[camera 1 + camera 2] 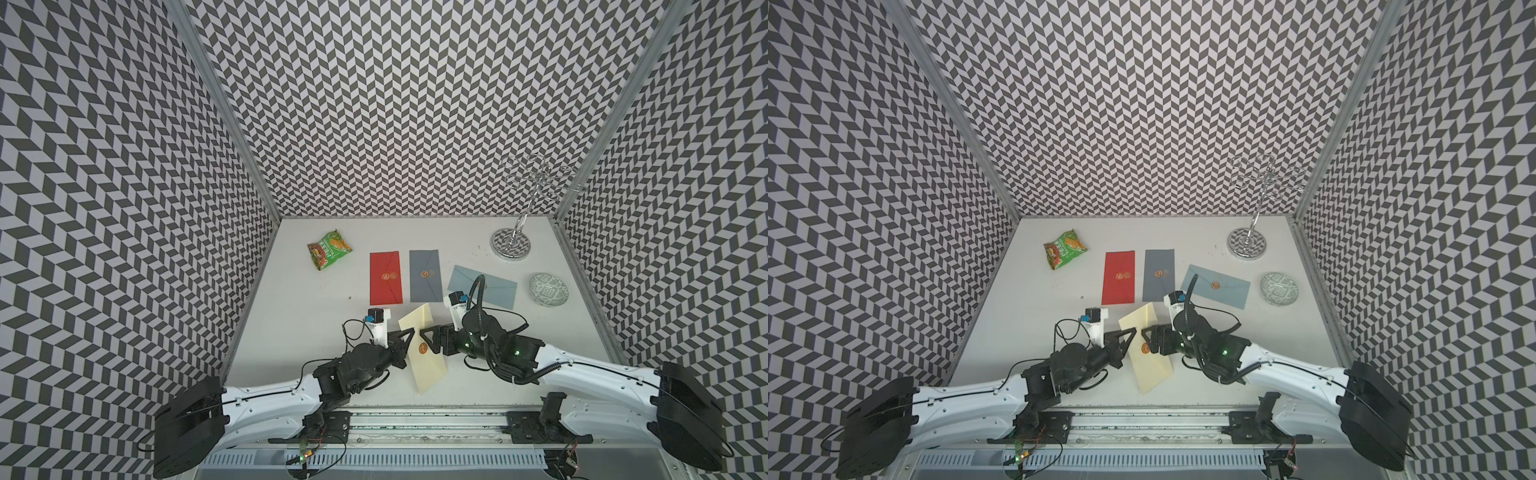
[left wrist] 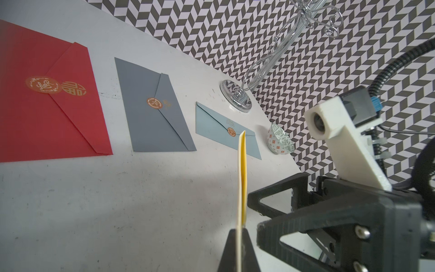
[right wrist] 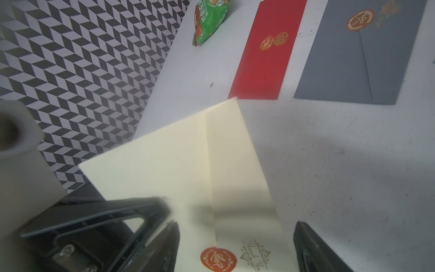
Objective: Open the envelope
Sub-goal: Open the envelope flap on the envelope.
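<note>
The left gripper [image 2: 240,237] is closed on the edge of the cream envelope [image 1: 430,368] and holds it up between both arms, and the right gripper [image 3: 236,235], wide open and empty, straddles the seal [image 3: 218,259], so next it should probably pinch the flap and peel gently.

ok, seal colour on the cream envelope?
Orange-red seal, pale script; clearest in right wrist view.

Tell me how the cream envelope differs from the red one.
The cream envelope is pinched by the left tool and slants; the red envelope lies flat on the table, untouched. The cream one is pale, the red one vivid. Both are sealed with round orange stickers.
</note>
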Robot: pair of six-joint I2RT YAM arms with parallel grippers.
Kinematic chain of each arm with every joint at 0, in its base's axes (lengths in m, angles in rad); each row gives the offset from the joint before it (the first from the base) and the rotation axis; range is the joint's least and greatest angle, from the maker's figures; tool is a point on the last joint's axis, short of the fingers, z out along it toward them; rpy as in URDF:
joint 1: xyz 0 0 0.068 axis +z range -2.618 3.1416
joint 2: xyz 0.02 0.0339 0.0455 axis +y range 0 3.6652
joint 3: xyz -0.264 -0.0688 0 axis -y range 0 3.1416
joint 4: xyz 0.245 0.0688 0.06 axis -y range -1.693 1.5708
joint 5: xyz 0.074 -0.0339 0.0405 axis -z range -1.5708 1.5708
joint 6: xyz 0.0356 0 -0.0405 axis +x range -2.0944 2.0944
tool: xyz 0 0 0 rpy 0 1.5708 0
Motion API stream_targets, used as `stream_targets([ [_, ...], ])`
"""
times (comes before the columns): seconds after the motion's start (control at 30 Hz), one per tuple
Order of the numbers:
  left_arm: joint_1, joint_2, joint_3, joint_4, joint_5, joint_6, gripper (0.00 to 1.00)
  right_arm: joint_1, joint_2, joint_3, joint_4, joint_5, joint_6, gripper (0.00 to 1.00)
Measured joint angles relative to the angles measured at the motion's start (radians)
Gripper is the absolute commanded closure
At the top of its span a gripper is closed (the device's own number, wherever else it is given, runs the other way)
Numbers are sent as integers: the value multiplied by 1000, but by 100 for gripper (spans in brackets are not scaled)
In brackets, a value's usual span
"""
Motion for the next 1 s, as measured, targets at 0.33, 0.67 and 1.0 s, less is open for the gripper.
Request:
stream_targets([
  [0.33, 2, -1, -2, 16, -1, 5, 100, 95, 125, 171, -180, 263, 87, 20],
  [0.67, 8, -45, -49, 0, -25, 8, 100, 148, 256, 295, -311, 378, 143, 20],
  [1.0, 8, -69, -56, 6, -14, 8, 100, 154, 257, 298, -352, 408, 164, 20],
])
